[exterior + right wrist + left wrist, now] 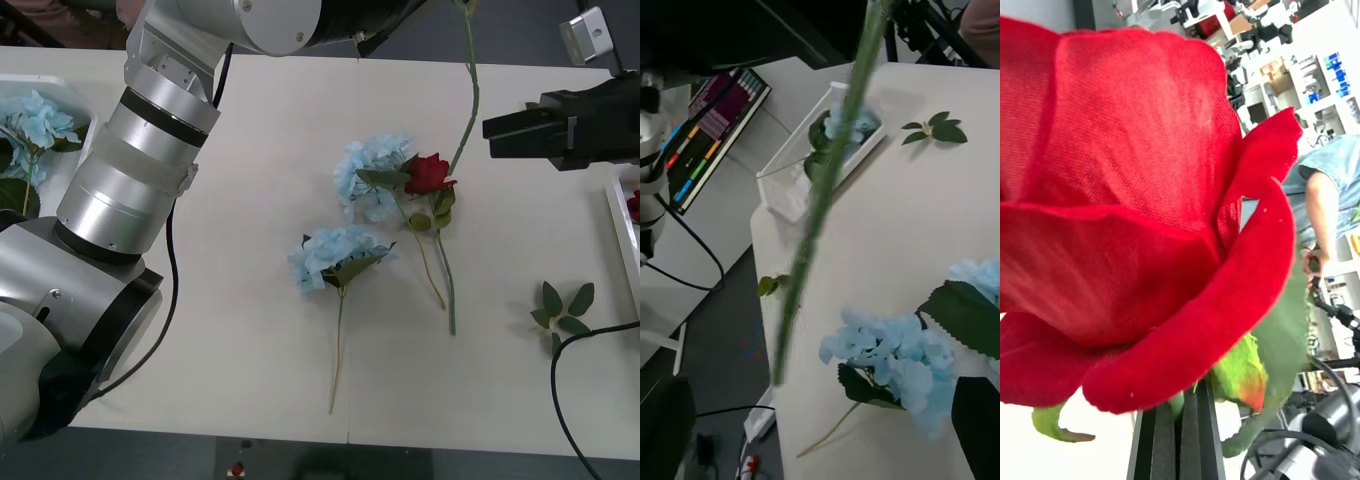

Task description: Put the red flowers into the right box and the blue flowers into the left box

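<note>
My left gripper (1180, 405) is shut on a red flower (1127, 225) just under its head, held high above the table. Its long green stem (470, 90) hangs down over the far side of the table. My right gripper (492, 133) is open, its black fingers (977, 420) level with that stem (827, 187) and just right of it, not touching. Another red flower (428, 175) lies mid-table, beside two blue flowers (368, 172) (335, 258). The left box (60, 150) at the far left holds blue flowers. The right box (622, 235) at the right edge shows a bit of red.
A loose green leaf sprig (562, 310) lies near the right front of the table, beside a black cable (570, 400). A second leaf sprig (936, 131) lies near the left box (790, 172). My large silver left arm (140, 170) crosses the left side of the table.
</note>
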